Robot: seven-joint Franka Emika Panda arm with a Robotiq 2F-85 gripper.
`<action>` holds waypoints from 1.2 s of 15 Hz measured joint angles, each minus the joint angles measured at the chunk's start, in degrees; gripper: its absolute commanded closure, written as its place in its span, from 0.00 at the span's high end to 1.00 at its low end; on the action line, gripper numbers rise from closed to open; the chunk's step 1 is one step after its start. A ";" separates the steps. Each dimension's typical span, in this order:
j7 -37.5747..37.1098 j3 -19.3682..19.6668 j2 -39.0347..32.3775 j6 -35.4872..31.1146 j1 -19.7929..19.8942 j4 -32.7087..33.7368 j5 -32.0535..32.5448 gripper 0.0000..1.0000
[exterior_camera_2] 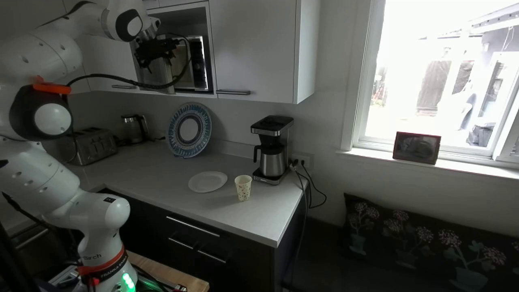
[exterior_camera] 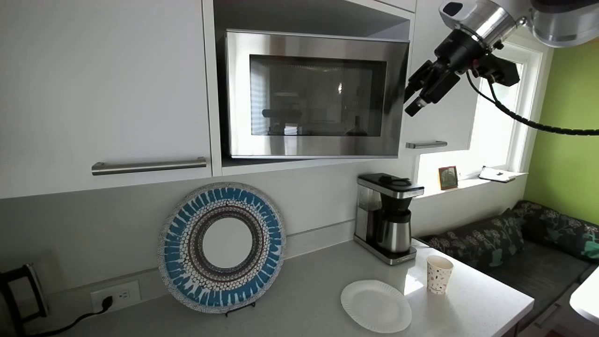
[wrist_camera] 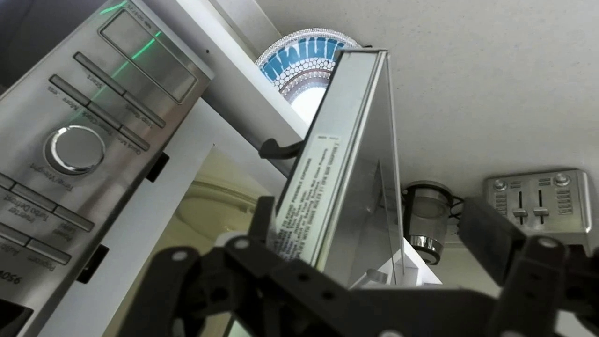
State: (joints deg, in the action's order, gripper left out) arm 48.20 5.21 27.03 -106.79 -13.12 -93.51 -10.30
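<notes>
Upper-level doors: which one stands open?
The microwave door: the wrist view shows it swung clear of the control panel, baring the cavity. The handled cabinet doors on either side of it sit closed.

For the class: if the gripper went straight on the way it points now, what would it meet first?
The gripper would probably meet the open microwave door first: in the wrist view, the door stands between the spread fingers. Depth is unclear there, so the gap cannot be judged.

Window (exterior_camera_2: 429, 81) blew out v. bright in both ext. views; lower cabinets (exterior_camera_2: 227, 243) sat v. dark. Sun patch hit counter (exterior_camera: 309, 281) nr cup (exterior_camera: 439, 275). Wrist view had green glints on microwave panel (wrist_camera: 117, 161).
</notes>
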 measured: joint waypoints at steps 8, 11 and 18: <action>1.80 0.19 -1.61 -0.01 0.58 1.31 -0.01 1.00; 1.81 0.04 -2.28 -0.02 1.06 1.81 0.25 1.00; 1.67 -0.35 -3.61 -1.01 2.58 2.17 -0.15 1.00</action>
State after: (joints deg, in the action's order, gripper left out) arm 49.87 4.85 23.41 -107.80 -10.54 -91.35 -10.45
